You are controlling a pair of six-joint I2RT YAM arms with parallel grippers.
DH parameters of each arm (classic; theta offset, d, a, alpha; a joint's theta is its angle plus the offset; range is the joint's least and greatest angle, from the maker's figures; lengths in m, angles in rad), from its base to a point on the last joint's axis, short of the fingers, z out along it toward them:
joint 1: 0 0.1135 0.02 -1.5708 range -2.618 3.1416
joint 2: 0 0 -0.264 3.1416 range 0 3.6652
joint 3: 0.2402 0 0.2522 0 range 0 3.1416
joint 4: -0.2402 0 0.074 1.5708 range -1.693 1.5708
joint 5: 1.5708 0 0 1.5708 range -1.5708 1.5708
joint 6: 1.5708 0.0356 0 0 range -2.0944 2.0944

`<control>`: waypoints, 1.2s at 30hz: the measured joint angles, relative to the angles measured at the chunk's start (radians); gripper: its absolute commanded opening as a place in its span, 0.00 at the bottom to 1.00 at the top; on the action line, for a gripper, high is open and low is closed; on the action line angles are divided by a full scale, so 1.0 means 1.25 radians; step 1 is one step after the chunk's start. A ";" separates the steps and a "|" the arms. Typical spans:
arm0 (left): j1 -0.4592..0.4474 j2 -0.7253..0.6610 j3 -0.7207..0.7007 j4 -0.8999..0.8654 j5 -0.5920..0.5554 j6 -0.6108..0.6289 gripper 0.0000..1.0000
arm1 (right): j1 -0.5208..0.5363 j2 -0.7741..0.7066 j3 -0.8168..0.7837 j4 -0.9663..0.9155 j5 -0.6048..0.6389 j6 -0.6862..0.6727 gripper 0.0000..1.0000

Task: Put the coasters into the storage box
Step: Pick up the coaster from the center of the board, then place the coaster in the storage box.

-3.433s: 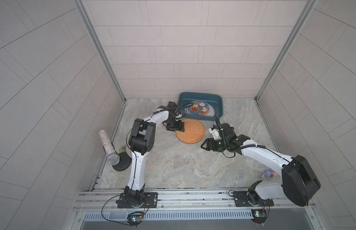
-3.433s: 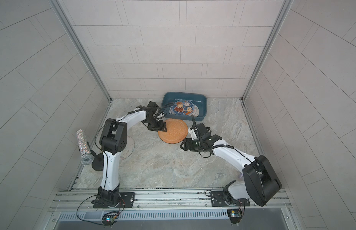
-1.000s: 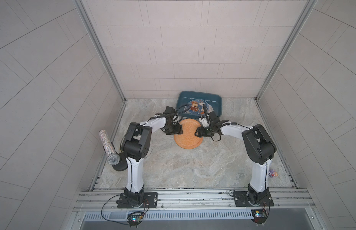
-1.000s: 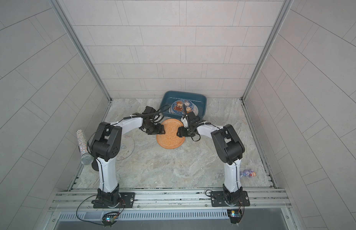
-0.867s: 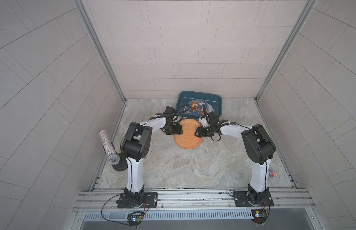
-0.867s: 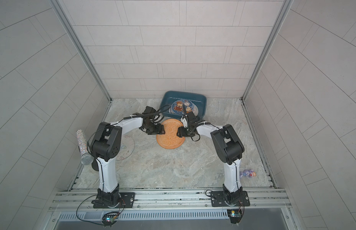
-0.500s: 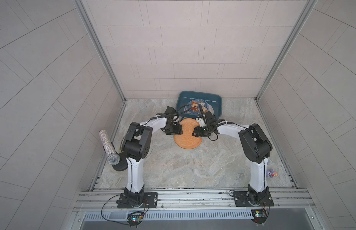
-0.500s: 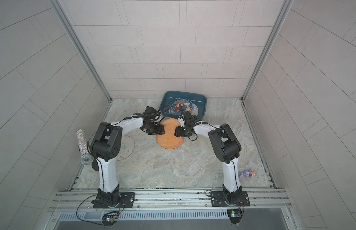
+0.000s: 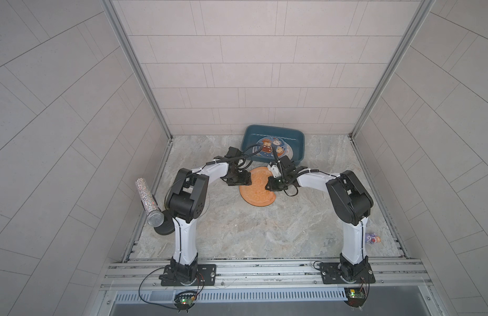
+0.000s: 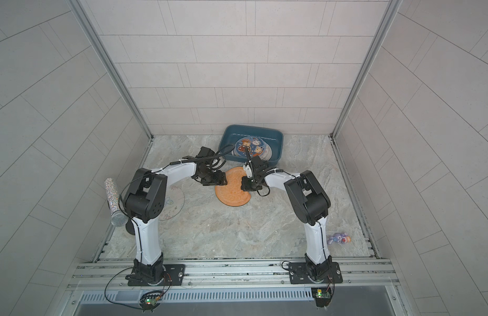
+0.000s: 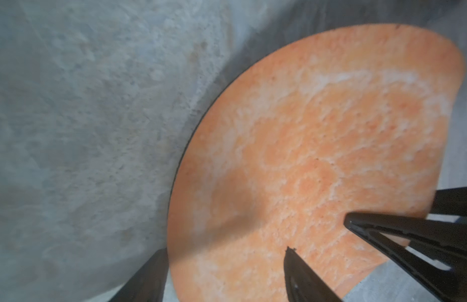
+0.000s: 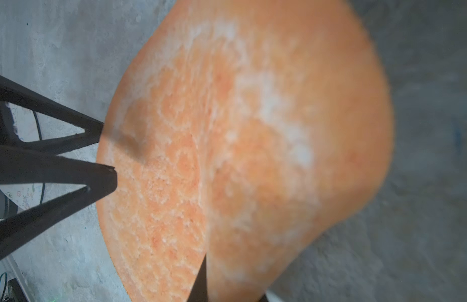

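Orange coaster (image 9: pixel 257 193): right gripper (image 9: pixel 270 186), earlier open, now clamps rim; left gripper (image 9: pixel 246 181) stays open astride edge.

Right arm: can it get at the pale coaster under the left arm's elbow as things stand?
Probably not. The pale coaster lies partly under the left arm, which stands between it and the right gripper. That gripper also looks closed on the orange coaster's edge.

orange coaster (image 9: pixel 257 191): rough, matt | storage box (image 9: pixel 248 136): smooth plastic | tabletop (image 9: pixel 251 227): stone-look, matt
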 measured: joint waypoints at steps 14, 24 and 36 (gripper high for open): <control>0.080 -0.134 -0.117 0.010 0.056 -0.054 0.92 | -0.117 -0.190 0.052 -0.119 -0.078 0.018 0.00; 0.082 -0.168 -0.159 0.037 0.075 -0.063 0.94 | -0.178 -0.108 0.298 -0.133 -0.076 0.029 0.00; 0.082 -0.172 -0.169 0.052 0.085 -0.070 0.94 | -0.233 0.168 0.533 -0.122 -0.023 0.060 0.00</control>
